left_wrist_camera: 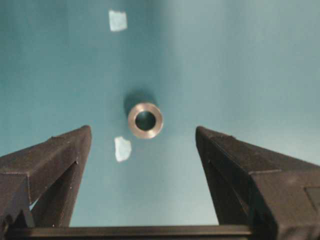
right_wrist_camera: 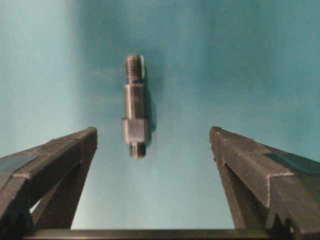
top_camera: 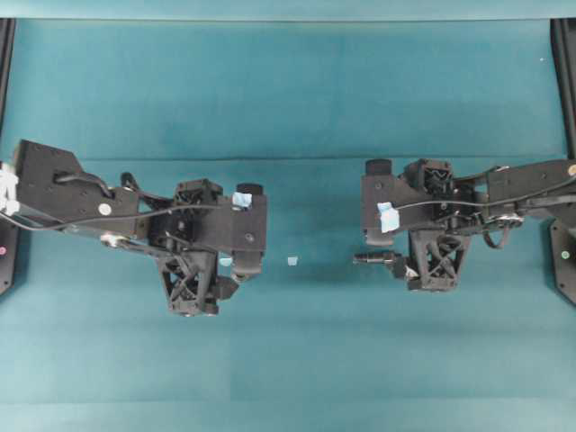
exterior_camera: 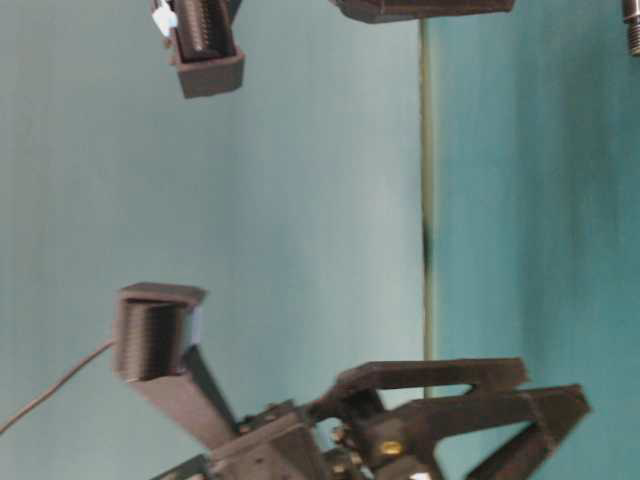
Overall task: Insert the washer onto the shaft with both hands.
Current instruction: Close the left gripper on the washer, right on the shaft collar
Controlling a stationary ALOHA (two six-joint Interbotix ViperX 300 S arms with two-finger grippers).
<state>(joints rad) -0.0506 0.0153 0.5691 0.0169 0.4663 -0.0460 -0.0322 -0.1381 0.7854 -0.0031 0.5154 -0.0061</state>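
Note:
The washer (left_wrist_camera: 145, 120), a small silver ring with a dark hole, lies flat on the teal mat just ahead of my left gripper (left_wrist_camera: 143, 131). That gripper is open and its two black fingers stand well apart on either side of the ring, touching nothing. The shaft (right_wrist_camera: 135, 107), a dark stepped pin with threaded ends, lies on the mat pointing away from my right gripper (right_wrist_camera: 154, 131), which is open and empty. The pin sits nearer the left finger. From overhead, the left gripper (top_camera: 247, 229) and right gripper (top_camera: 373, 216) face each other, and the shaft (top_camera: 378, 258) shows below the right one.
Pale tape bits lie on the mat: one beside the washer (left_wrist_camera: 122, 149), one farther off (left_wrist_camera: 118, 21), and one between the arms (top_camera: 292, 261). Black frame rails (top_camera: 565, 81) stand at the table's sides.

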